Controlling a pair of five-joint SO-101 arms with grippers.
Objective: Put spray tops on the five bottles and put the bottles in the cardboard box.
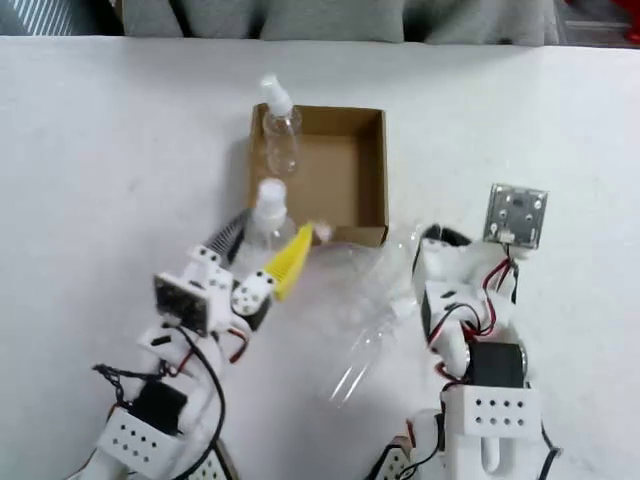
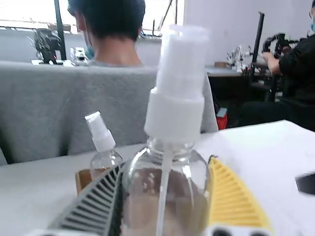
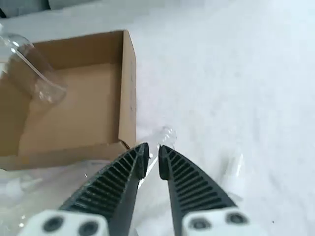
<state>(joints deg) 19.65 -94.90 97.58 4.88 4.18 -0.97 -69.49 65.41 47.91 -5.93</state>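
The cardboard box (image 1: 365, 170) sits mid-table. One clear bottle with a white spray top (image 1: 280, 128) leans in its far left corner, also the bottle (image 2: 101, 147) behind my held one and the bottle (image 3: 34, 69) in the box (image 3: 74, 103). My left gripper (image 1: 268, 245) is shut on a second bottle with a spray top (image 1: 268, 212), held upright at the box's near left corner; the held bottle (image 2: 165, 191) stands between the grey and yellow fingers. My right gripper (image 3: 153, 150) is shut, low over the table just off the box's near right corner, and a clear bottle neck (image 3: 167, 132) lies just past its tips.
Clear bottles (image 1: 372, 300) lie on the white table between the arms, near the box's front wall. A loose spray top (image 3: 234, 167) rests beside the right gripper (image 1: 420, 255). A grey-covered edge runs behind the table's far side.
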